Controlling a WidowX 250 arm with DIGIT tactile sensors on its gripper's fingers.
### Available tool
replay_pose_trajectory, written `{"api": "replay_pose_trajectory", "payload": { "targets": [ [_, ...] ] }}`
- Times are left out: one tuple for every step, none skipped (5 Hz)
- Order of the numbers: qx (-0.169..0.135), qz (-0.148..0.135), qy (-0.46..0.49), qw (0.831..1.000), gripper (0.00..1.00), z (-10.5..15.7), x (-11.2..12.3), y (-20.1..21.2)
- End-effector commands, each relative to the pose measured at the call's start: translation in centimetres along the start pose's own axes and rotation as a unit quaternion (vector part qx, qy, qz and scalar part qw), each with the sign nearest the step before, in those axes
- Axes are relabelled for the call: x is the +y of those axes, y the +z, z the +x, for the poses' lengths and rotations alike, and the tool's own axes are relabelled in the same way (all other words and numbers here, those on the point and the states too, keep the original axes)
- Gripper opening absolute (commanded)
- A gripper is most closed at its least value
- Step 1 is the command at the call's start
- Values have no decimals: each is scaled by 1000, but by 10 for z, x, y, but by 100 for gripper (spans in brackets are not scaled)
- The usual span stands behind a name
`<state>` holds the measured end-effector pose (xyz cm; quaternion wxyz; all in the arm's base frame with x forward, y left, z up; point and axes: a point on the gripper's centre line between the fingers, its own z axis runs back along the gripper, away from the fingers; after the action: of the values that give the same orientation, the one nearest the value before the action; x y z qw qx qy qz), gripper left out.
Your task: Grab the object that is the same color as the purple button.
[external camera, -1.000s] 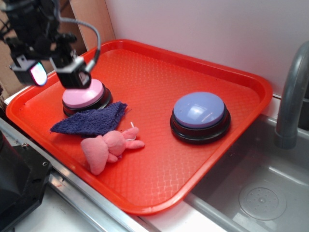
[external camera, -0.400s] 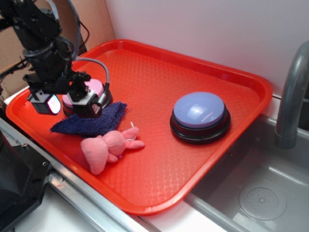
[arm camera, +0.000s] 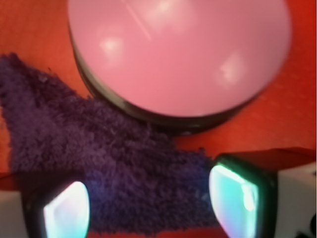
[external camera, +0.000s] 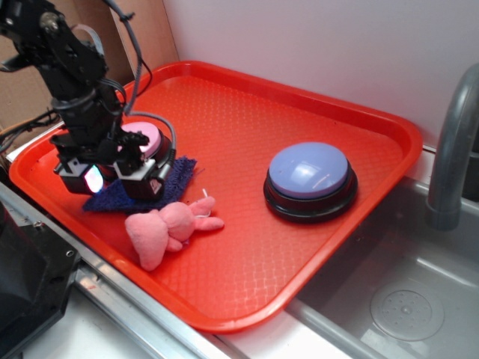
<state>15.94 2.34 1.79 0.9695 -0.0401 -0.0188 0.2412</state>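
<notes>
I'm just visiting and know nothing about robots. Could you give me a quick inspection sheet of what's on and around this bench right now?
Surface: orange tray beside a metal sink.
Job's things: purple cloth lying flat, its edge against the pink button's base; purple button on the tray's right side, untouched.
Clutter: pink button; pink plush toy in front of the cloth.
Grippers: gripper open, low over the cloth.
Cables: grey cable looping from the arm to the wrist.
Surroundings: white wall, grey faucet.
</notes>
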Motion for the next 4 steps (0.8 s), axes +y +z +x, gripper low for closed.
{"api": "replay_pose_trajectory", "payload": {
  "targets": [
    [3,-16,-18,1000,8,7,5,-9],
    [1,-17,-10,1000,0,7,4,-8],
    [0,-20,-5,1000,0,8,4,-7],
    [-1,-26,-2,1000,0,9,1,-3]
  ]
}}
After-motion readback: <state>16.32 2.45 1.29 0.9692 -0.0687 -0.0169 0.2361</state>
